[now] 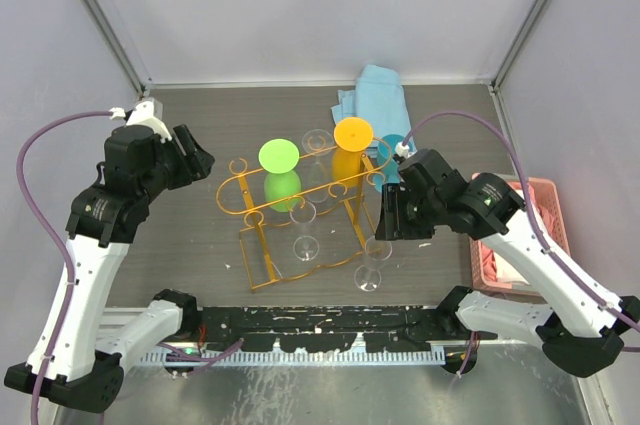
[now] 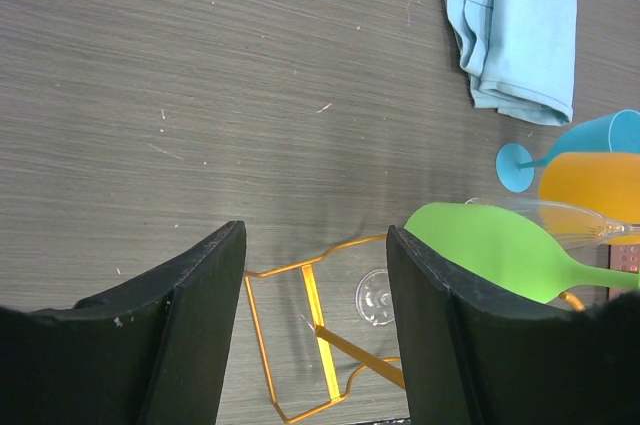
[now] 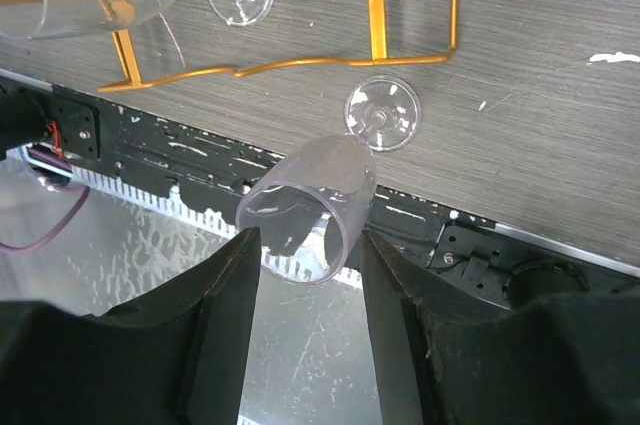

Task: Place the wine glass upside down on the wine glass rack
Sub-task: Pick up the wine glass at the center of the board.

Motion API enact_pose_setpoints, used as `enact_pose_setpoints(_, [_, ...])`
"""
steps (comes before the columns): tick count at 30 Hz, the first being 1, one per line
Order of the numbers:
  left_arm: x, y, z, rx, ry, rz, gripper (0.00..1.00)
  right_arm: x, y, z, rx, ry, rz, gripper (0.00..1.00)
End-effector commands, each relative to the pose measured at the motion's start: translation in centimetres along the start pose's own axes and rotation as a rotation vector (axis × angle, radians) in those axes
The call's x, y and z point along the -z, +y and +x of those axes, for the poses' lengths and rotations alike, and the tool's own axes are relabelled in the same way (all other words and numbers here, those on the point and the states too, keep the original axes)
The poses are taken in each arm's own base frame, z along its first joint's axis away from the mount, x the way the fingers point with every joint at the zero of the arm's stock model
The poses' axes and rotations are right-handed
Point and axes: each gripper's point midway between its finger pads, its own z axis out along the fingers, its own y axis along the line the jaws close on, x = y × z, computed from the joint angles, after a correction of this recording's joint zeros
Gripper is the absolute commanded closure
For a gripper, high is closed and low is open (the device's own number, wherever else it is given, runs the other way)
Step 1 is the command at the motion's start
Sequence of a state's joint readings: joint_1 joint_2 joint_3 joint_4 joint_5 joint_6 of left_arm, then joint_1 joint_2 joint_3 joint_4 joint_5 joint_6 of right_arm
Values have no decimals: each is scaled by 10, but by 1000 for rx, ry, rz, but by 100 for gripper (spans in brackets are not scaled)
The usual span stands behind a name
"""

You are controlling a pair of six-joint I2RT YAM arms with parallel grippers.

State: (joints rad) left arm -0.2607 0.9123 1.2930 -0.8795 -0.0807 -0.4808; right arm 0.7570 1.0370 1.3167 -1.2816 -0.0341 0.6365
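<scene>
- Across the middle of the grey wood-grain table (image 1: 200, 255), the things stand close together.
- Rack (image 3: 377, 5): stands mid-table, with a green glass (image 1: 279, 155) and an orange glass (image 1: 353, 132) hanging foot-up from its top rail.
- Left fingers (image 2: 200, 285): spread wide with nothing between them, above bare table beside the rack's left end.
- Right fingers (image 3: 225, 295): half apart, above and just short of the wine glass's bowl; they are not yet around it.
- Wine glass: clear and upright, its foot on the table just outside the rack's near right corner.
</scene>
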Motion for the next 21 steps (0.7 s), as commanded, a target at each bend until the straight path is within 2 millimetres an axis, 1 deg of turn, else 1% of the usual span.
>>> enact_pose_setpoints(1, [3, -9, -16, -3, -59, 39, 40, 10, 4, 1, 9, -17, -5, 49])
enact_pose_setpoints(9, [3, -10, -15, -1, -52, 42, 40, 7, -5, 8, -6, -26, 11, 49])
enact_pose_setpoints(15, [3, -10, -13, 2, -47, 43, 40, -1, -20, 8, -30, -80, 59, 51])
enact_pose_setpoints(21, [5, -9, -13, 0, -47, 39, 40, -6, -19, 4, -63, -129, 38, 52])
